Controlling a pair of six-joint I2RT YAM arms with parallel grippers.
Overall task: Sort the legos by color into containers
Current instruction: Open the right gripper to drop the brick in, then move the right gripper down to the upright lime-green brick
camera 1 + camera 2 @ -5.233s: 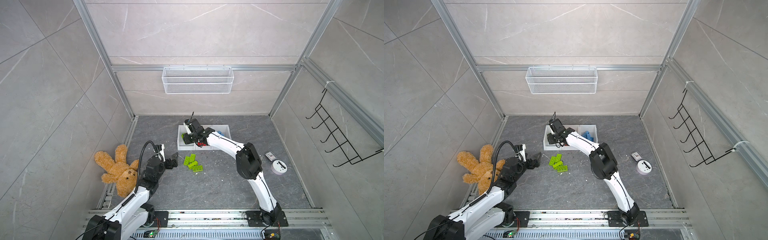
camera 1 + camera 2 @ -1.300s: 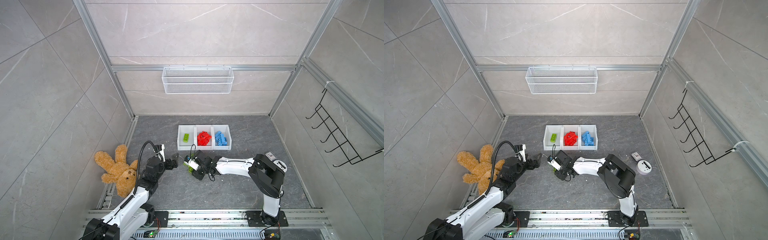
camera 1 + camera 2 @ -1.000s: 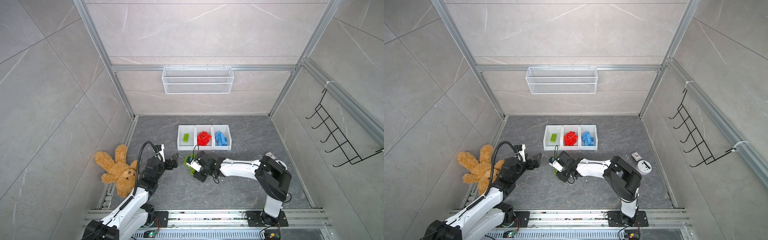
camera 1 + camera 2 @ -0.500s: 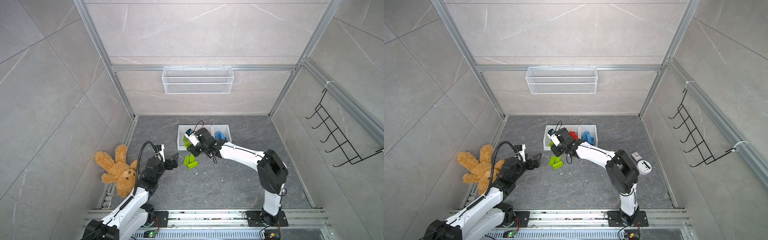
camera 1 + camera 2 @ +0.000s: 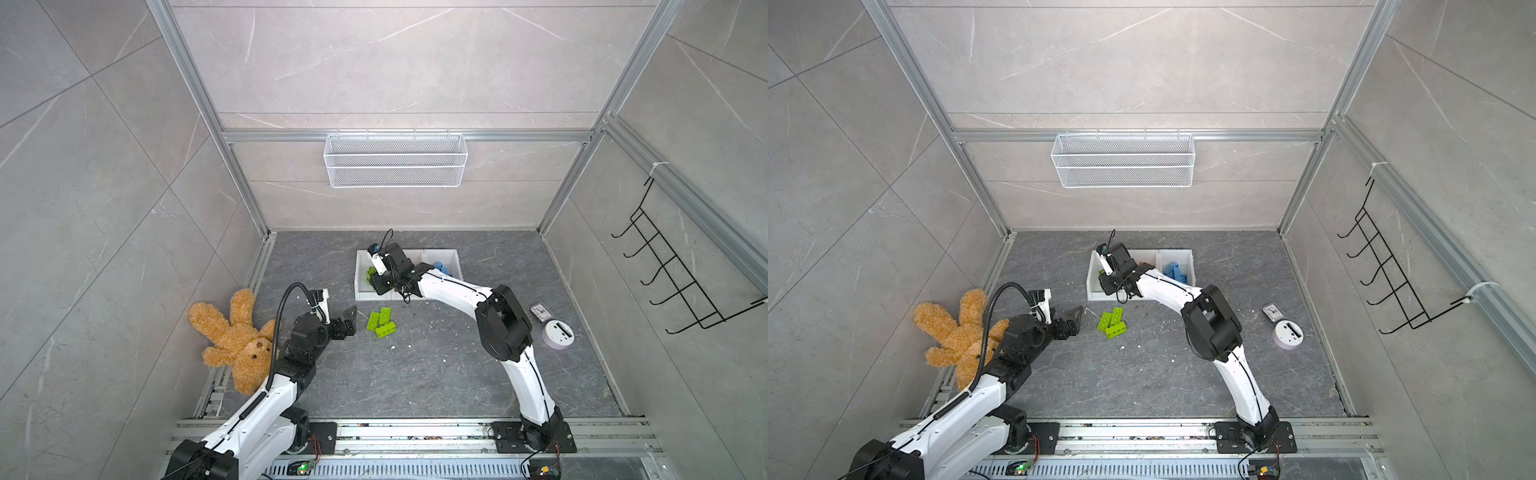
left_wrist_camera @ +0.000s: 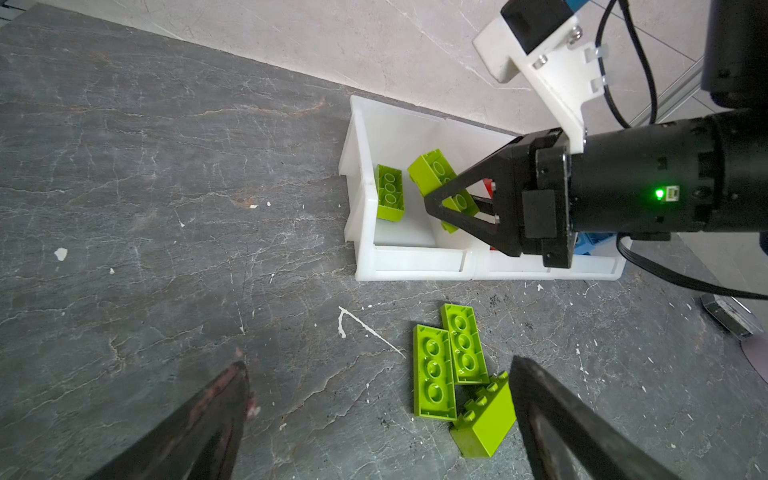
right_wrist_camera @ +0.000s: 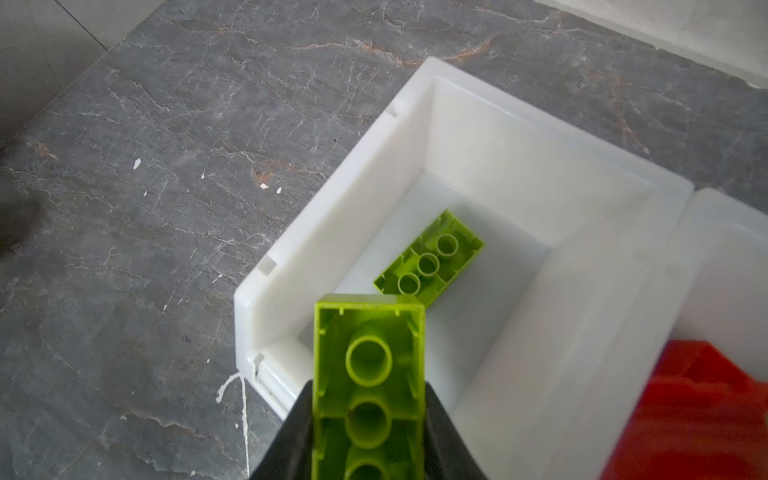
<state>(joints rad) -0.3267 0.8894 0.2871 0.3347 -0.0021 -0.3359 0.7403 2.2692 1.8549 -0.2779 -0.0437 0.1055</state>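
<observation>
My right gripper is shut on a lime green lego, hollow underside up, and holds it above the leftmost of the three joined white containers. Another green lego lies in that container. Red legos fill the middle container and blue legos the right one. Three green legos lie on the floor in front of the containers. My left gripper is open and empty, low over the floor beside them; a tilted green lego lies close to one finger.
A teddy bear lies at the left wall behind my left arm. A small clock and a round device sit on the right. A wire basket hangs on the back wall, a black hook rack on the right wall.
My right gripper rose from the floor pile with a green lego and carried it back over the leftmost container. One lego fewer lies on the floor. The left arm has not moved.
</observation>
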